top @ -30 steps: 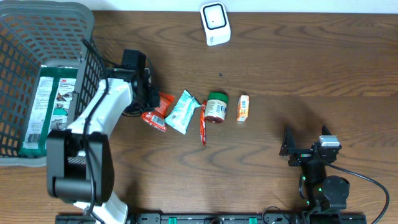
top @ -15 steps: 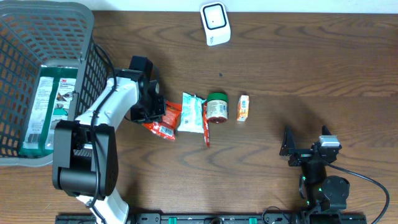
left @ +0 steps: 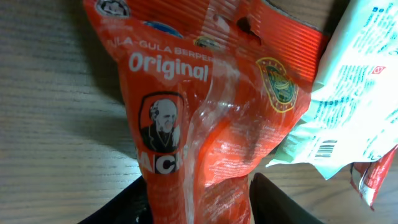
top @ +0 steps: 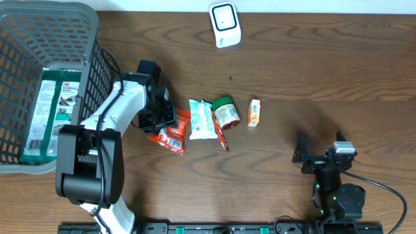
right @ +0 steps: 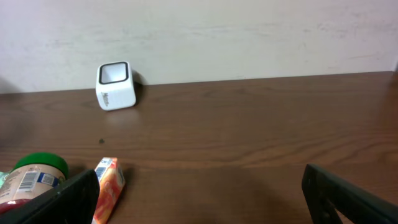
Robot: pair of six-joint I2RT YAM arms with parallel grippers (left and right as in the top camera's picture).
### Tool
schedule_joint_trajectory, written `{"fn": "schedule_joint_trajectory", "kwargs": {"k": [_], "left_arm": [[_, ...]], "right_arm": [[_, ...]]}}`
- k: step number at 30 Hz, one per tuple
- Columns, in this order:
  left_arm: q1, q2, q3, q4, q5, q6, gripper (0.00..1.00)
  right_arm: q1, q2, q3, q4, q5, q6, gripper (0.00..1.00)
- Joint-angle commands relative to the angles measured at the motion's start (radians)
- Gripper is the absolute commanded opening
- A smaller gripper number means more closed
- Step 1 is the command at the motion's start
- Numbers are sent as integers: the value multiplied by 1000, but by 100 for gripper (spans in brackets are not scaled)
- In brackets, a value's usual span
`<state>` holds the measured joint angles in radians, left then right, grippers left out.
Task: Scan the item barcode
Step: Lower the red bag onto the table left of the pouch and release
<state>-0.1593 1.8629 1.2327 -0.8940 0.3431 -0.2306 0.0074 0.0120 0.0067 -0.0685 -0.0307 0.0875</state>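
An orange-red snack packet (left: 205, 93) marked "Original" lies flat on the wood table, with its lower end between the jaws of my left gripper (left: 199, 211). The jaws stand apart, and the right finger (left: 280, 202) is against the packet. From overhead, my left gripper (top: 162, 116) sits at the packet's (top: 173, 135) left end. A white-teal packet (top: 201, 119) with a barcode overlaps its right side. The white scanner (top: 225, 25) stands at the far edge. My right gripper (top: 305, 156) rests open and empty at the near right.
A grey mesh basket (top: 65, 16) at the left holds a green boxed item (top: 44, 110). A green-lidded jar (top: 226, 112), a thin red stick packet (top: 221, 138) and a small orange carton (top: 254, 112) lie in a row right of the packets.
My left gripper slid right and nearer with the orange packet, nudging the white-teal packet and red stick rightward. Its jaws have opened from shut. The right arm has not moved.
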Motion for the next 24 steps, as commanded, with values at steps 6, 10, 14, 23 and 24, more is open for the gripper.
{"fn": "schedule_joint_trajectory", "kwargs": {"k": [6,10,14,23,24], "left_arm": [[-3,-101,45,-3,-31,4,64],[-3,-186,45,2,-77,4,69],[-3,-281,45,1,-109,16,76],[-3,-488,68,19,-187,27,83],[-3,-505,75,19,-199,27,83]], "right_arm": [[-13,-3,-2,-3,-1,9,99],[-13,-3,-2,-4,-1,9,99],[-12,-3,-2,-3,-1,9,99],[-12,-3,-2,-3,-1,9,99],[-13,-3,-2,-4,-1,9,99]]}}
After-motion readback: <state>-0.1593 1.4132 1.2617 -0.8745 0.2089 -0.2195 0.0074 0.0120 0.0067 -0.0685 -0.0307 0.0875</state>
